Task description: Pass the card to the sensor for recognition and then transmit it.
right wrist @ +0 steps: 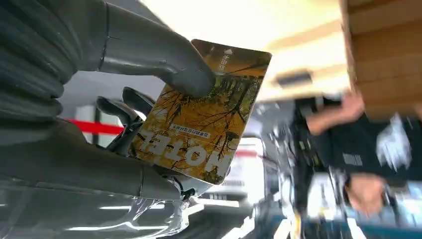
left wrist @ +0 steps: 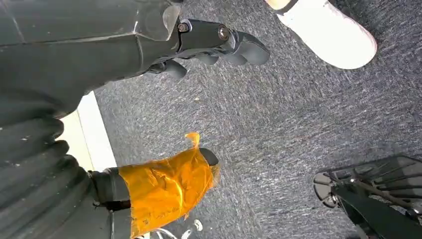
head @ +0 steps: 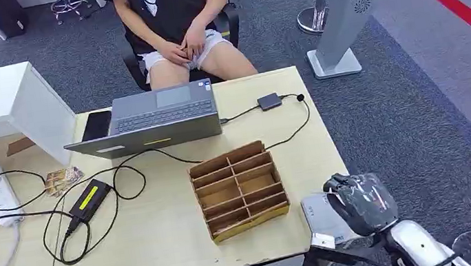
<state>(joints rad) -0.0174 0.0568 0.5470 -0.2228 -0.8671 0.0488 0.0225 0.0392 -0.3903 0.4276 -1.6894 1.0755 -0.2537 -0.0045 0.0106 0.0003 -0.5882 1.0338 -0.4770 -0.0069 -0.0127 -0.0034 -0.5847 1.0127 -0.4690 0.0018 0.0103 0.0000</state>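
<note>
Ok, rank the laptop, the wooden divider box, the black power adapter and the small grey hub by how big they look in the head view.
1. laptop
2. wooden divider box, somewhat smaller
3. black power adapter
4. small grey hub, though farther from the camera

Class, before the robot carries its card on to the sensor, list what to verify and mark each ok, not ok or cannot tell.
1. Card held by right hand: ok, thumb presses its face.
2. Card whole and unbent: ok.
3. Left hand free: ok, hangs over the carpet.
4. Sensor located: cannot tell; a small grey box lies wired to the laptop.
5. Path over the divider box: ok.
6. Person clear of the table: ok, seated behind it.
</note>
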